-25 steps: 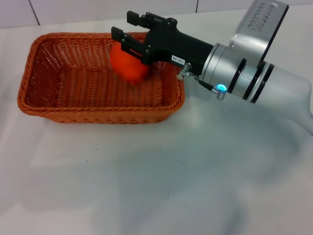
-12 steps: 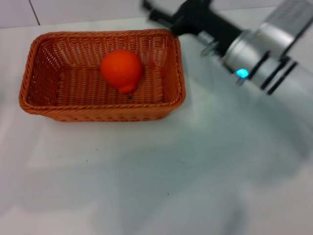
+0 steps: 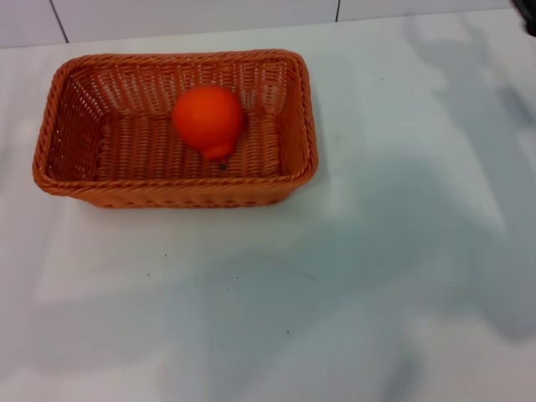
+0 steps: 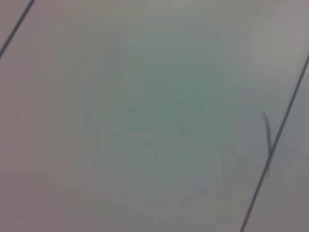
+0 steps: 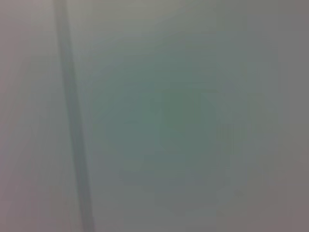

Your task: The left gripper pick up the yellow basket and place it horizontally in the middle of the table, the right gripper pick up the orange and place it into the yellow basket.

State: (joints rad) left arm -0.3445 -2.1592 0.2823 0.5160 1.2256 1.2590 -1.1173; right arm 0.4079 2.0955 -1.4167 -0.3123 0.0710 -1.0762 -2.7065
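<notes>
The basket (image 3: 100,194), orange-brown wicker, lies lengthwise on the white table (image 3: 352,276) at the back left of the head view. The orange (image 3: 208,119) rests inside it, right of its middle, with the tapered end and dark stem toward the front wall. Nothing touches it. The right gripper shows only as a small dark bit (image 3: 530,28) at the far right edge, well away from the basket; its fingers do not show. The left gripper is out of view. Both wrist views show only a blurred pale surface with dark lines.
A tiled wall seam (image 3: 59,18) runs behind the table's far edge. Arm shadows lie across the right and front of the tabletop.
The right gripper let go of the orange, which dropped into the basket and now lies still. The arm then drew back to the right, almost out of the head view.
</notes>
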